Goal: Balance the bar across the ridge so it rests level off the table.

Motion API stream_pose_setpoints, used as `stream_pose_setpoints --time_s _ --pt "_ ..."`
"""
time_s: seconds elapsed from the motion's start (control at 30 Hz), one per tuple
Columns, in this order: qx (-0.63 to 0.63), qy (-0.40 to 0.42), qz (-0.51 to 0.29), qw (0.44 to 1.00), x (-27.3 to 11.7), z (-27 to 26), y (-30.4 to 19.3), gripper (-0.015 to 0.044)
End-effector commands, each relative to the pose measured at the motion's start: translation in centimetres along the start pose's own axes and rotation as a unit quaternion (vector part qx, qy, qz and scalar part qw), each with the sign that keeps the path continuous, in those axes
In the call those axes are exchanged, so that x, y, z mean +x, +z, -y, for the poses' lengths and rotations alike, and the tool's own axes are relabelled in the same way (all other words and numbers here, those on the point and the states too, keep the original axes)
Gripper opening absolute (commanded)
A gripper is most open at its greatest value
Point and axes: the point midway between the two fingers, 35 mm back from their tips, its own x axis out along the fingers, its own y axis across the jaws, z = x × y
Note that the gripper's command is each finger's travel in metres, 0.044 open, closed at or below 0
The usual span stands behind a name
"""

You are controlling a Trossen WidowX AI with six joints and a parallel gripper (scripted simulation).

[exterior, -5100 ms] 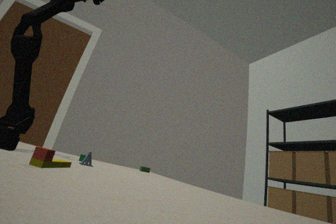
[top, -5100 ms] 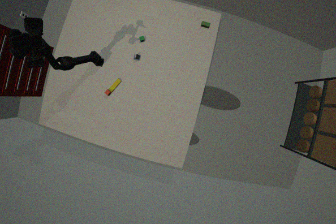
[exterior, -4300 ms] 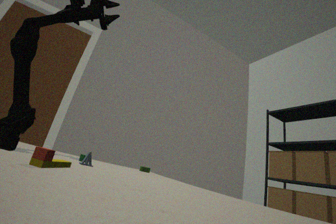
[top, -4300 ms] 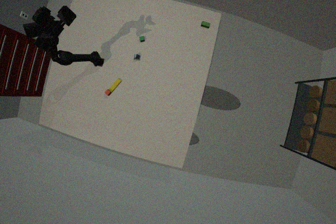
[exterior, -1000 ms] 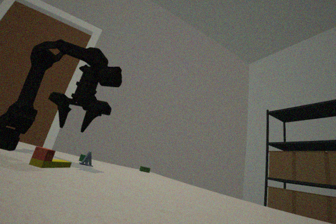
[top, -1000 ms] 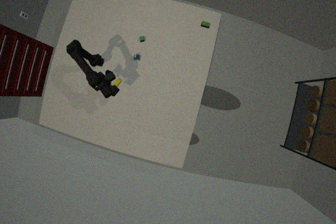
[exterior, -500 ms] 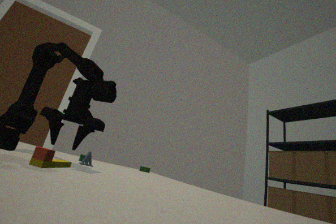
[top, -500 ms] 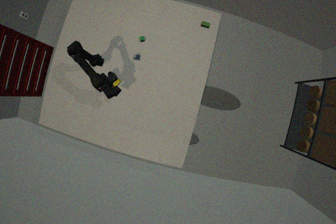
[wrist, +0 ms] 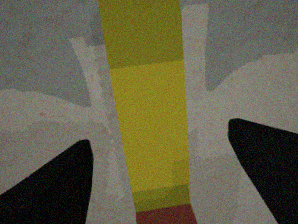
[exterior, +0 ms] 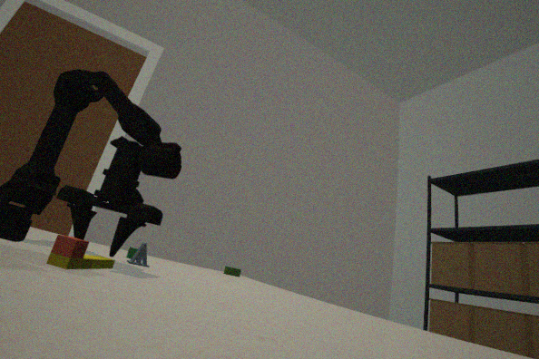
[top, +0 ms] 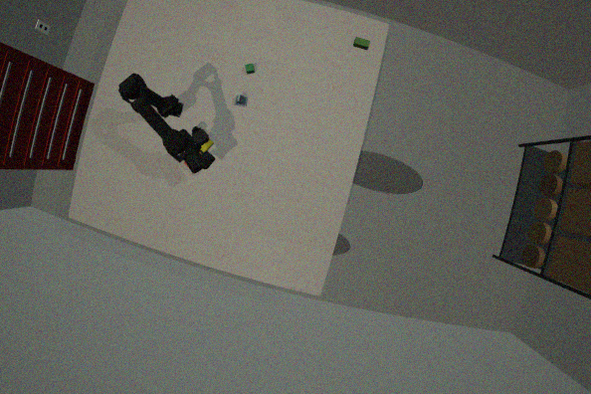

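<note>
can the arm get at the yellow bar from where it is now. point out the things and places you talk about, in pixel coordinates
Probably yes: the open tool (exterior: 96, 245) (wrist: 161, 139) is just above the yellow bar (top: 207, 145) (exterior: 97, 262) (wrist: 152, 125), one finger either side, with nothing visible between them.
</note>
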Motion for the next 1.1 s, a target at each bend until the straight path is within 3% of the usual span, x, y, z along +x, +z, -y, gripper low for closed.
stream_pose_setpoints --time_s 0.0,0.8,1.07 --pt "-0.002 0.002 0.003 1.0 0.8 -0.1 0.1 0.0315" --pt "-0.002 0.002 0.003 1.0 2.0 -0.2 0.1 0.0315" --pt "0.0 0.003 0.001 1.0 2.0 -0.2 0.1 0.0125"
